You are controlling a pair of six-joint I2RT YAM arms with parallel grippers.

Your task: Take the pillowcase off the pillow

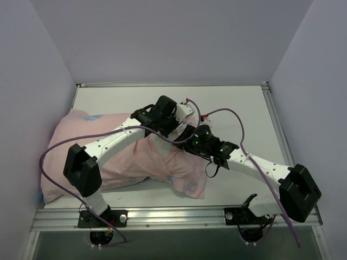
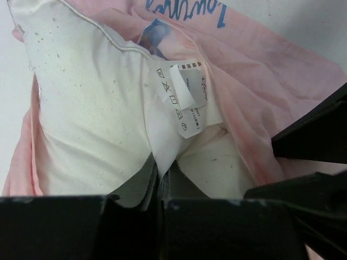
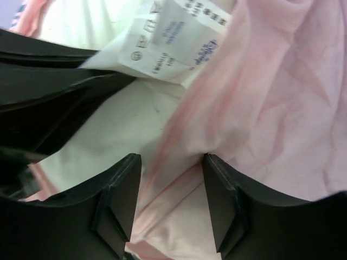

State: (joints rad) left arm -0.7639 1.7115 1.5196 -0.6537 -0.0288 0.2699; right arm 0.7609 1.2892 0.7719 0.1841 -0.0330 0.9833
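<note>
**Pillow pinched, cover edge not yet caught**

Step in hand: the split grip at the open mouth of the cover. Your left claw [image 2: 160, 179] is clenched on a fold of the pillow [image 2: 92, 119], with white cloth bunched right at its tips. The care tag [image 2: 184, 100] hangs just beyond them. Your right claw [image 3: 171, 168] is released, jaws apart. A ridge of the pillowcase [image 3: 271, 108] runs up between them, and the pillow's white skin lies just to its left. The view is too close to tell whether the pads touch that pink ridge; probably not.

Next move, as I judge it: close the right claw on pink cloth only, then draw it away from the left claw, which anchors the stuffing. Catch white along with pink and nothing will slide.

Around: the two claws sit nearly touching, and the left one's black body crowds the right claw's left side. Most of the pillow lies inside the cover, off to the left claw's left on the table [image 1: 238, 108]. A purple cable [image 1: 230, 110] loops just beyond the right claw; watch it on the pull.
</note>
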